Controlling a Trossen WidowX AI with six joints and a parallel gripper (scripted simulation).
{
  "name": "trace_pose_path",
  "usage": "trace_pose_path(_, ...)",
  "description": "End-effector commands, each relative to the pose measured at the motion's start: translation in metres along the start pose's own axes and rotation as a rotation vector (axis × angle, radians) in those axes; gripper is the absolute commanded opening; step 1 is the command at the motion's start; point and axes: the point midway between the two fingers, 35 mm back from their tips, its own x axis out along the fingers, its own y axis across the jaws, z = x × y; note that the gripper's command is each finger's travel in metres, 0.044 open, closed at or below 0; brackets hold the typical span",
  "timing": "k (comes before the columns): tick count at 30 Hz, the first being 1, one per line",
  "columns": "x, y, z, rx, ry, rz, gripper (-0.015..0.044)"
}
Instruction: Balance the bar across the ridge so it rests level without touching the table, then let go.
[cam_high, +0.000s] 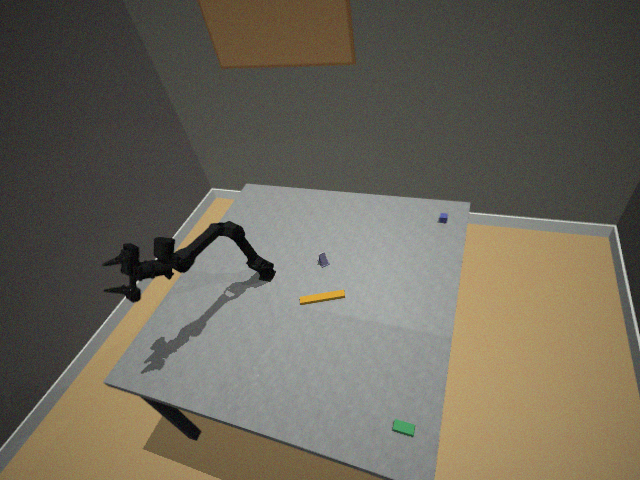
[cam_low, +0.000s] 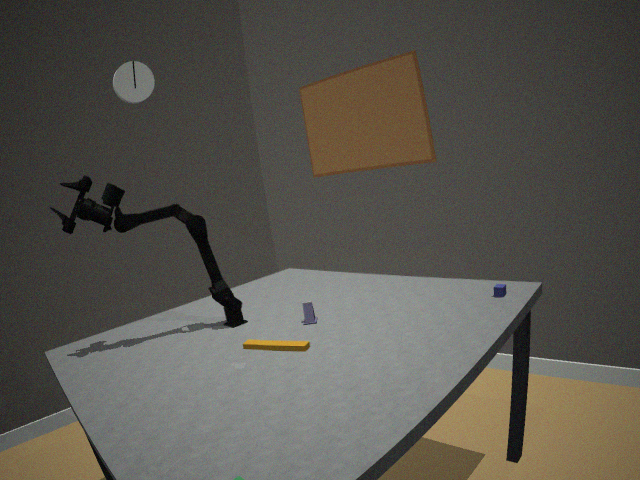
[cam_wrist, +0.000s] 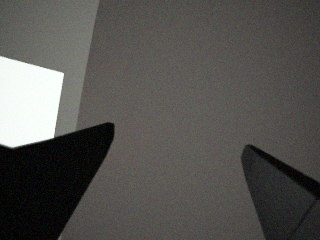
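Observation:
A yellow-orange bar (cam_high: 322, 297) (cam_low: 276, 345) lies flat on the grey table (cam_high: 330, 372) (cam_low: 268, 408). A small purple-grey ridge (cam_high: 323, 259) (cam_low: 308, 313) stands on the table behind the bar, apart from it. My gripper (cam_high: 104, 277) (cam_low: 55, 196) (cam_wrist: 178, 140) is open and empty. It is raised high, out past the left side of the table, and points away from the bar and the ridge. In the wrist view only the two fingers, walls and a bright white panel show.
A blue cube (cam_high: 443, 218) (cam_low: 499, 290) sits near the far right corner of the table. A green block (cam_high: 403, 427) lies near the front right corner. The arm's base (cam_high: 266, 271) (cam_low: 234, 315) stands left of the ridge.

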Motion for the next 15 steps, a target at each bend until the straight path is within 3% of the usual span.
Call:
trace_pose_path(1,0.0,-0.001,-0.001,-0.002,0.002,-0.003,0.0374)
trace_pose_path(4,-0.003,-0.014,-0.016,-0.037,0.028,-0.051,0.0315)
trace_pose_path(15,-0.026,-0.07,-0.091,-0.205,0.188,-0.249,0.0315)
